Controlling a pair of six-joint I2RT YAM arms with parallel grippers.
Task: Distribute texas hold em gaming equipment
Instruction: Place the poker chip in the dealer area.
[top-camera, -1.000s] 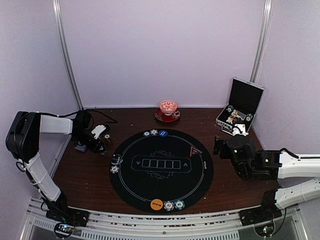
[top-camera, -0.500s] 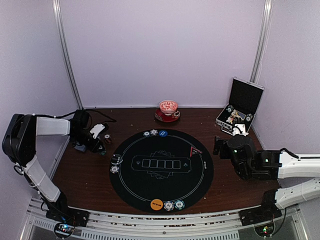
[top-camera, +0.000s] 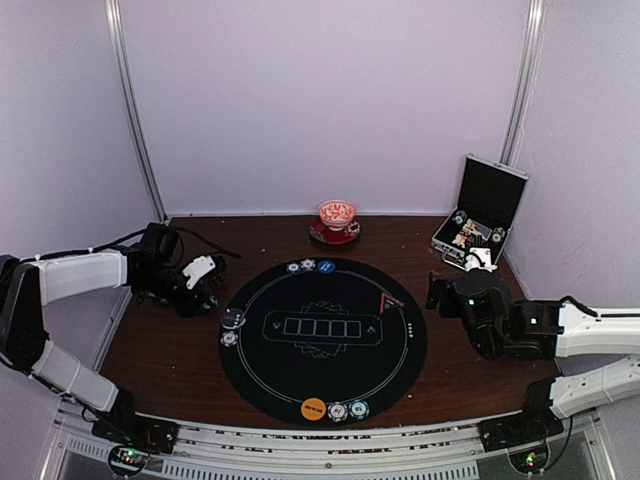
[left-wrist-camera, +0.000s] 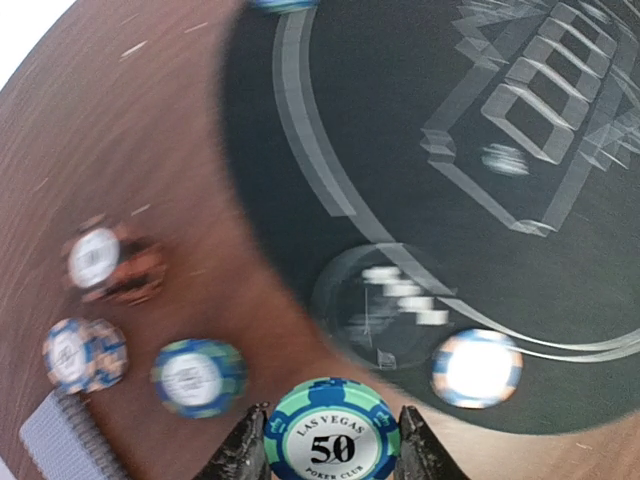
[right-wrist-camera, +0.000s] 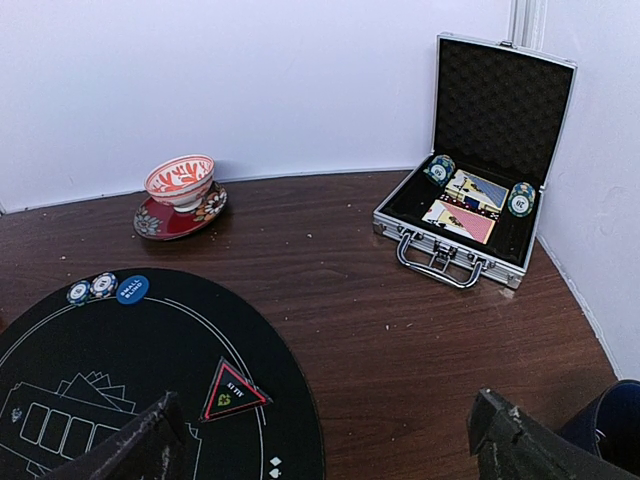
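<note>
The left gripper (left-wrist-camera: 332, 445) has its jaws clamped on a teal chip (left-wrist-camera: 331, 428) marked 50, which sits between the two fingers with its face to the camera. Just beyond the jaws a clear disc (left-wrist-camera: 385, 305) lies on the edge of the mat (left-wrist-camera: 420, 90), and a white chip (left-wrist-camera: 477, 367) lies just beside it on the right. To the left of the jaws, on the table (left-wrist-camera: 150, 130), lie a second teal chip (left-wrist-camera: 197, 377), a blue chip (left-wrist-camera: 80, 353) and a red chip (left-wrist-camera: 105, 262), all blurred. The right gripper (right-wrist-camera: 325, 445) has its jaws wide apart with nothing between them. Far ahead of them, to the right, stands the open case (right-wrist-camera: 480, 150).
</note>
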